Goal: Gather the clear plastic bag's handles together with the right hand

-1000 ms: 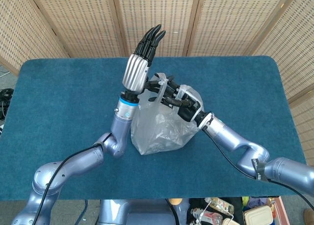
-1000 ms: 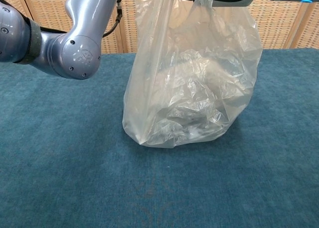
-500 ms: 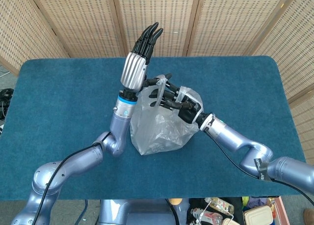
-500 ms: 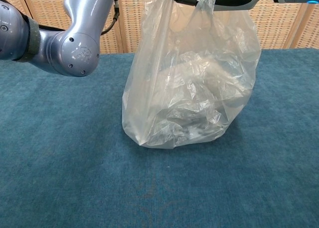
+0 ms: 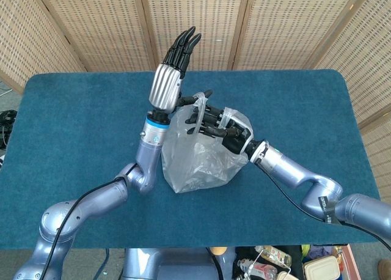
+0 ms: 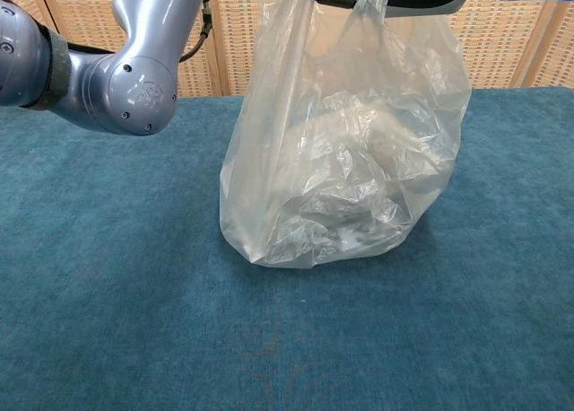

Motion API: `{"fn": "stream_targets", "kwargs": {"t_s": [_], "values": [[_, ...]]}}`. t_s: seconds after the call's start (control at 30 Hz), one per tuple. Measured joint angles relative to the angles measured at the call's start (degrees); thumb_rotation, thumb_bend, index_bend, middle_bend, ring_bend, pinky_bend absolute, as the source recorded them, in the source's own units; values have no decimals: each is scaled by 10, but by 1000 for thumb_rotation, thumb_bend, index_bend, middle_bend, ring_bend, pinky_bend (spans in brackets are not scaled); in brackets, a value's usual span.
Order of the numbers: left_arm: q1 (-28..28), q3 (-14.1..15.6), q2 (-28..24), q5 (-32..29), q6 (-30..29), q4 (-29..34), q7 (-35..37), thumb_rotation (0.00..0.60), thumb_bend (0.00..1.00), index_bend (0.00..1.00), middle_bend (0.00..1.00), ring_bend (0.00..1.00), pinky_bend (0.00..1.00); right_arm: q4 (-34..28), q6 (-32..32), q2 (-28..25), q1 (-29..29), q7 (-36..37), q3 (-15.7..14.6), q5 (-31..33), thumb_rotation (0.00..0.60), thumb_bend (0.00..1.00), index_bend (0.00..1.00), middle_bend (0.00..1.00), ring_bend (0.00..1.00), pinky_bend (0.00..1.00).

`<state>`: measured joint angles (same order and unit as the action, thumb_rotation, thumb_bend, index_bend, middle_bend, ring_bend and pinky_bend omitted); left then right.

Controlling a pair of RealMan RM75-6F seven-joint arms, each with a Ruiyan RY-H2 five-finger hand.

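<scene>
Left hand (image 5: 173, 72) has drifted left, fingers straight, thumb still through a bag handle; right hand (image 5: 221, 125) grips bag handles (image 5: 198, 104). Risk: one handle slips free

Both of my cameras give bright, even, diffuse light with no hard shadows. From my head view all is sharp; my left hand (image 5: 168, 84) shows a soft sheen on its silver back. From my chest view, pale glare streaks the clear bag (image 6: 345, 151), which casts a faint shadow on the blue table (image 6: 134, 321).
</scene>
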<state>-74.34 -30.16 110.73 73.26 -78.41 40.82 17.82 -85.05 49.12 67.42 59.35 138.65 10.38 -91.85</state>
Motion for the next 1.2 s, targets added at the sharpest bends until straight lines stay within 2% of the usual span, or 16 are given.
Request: {"fn": "stream_targets", "kwargs": {"t_s": [0.1, 0.37, 0.53, 0.73, 0.9, 1.0, 1.1, 1.2], "values": [[-1, -2, 0, -3, 3, -2, -2, 600, 80, 0, 0, 35, 136, 2, 0, 0, 2, 3, -3, -1, 600, 228, 474, 490, 298, 336], [1, -3, -6, -5, 4, 4, -2, 600, 62, 0, 0, 29, 135, 4, -1, -3, 7, 2, -8, 1, 600, 243, 476, 490, 296, 337], [7, -7, -15, -10, 9, 20, 2, 600, 31, 0, 0, 0, 97, 4, -6, -5, 8, -3, -10, 9, 600, 245, 474, 490, 295, 337], [21, 0, -48, -16, 47, 58, -3, 600, 14, 0, 0, 0, 94, 6, -11, -4, 9, -9, -10, 17, 600, 252, 474, 490, 295, 337], [41, 12, -95, -23, 98, 117, 0, 599, 4, 0, 0, 0, 95, 10, -13, -2, 9, -10, -10, 22, 600, 256, 474, 490, 295, 336], [53, 21, -123, -26, 126, 149, 3, 559, 0, 0, 0, 0, 94, 12, -15, 1, 9, -11, -10, 24, 600, 257, 474, 490, 295, 337], [65, 28, -145, -27, 144, 181, 13, 442, 0, 0, 0, 0, 69, 14, -17, 3, 9, -13, -10, 26, 600, 258, 474, 490, 295, 337], [74, 39, -161, -21, 158, 194, 21, 384, 0, 0, 0, 0, 50, 17, -19, 4, 9, -14, -10, 27, 600, 258, 474, 490, 295, 336]]}}
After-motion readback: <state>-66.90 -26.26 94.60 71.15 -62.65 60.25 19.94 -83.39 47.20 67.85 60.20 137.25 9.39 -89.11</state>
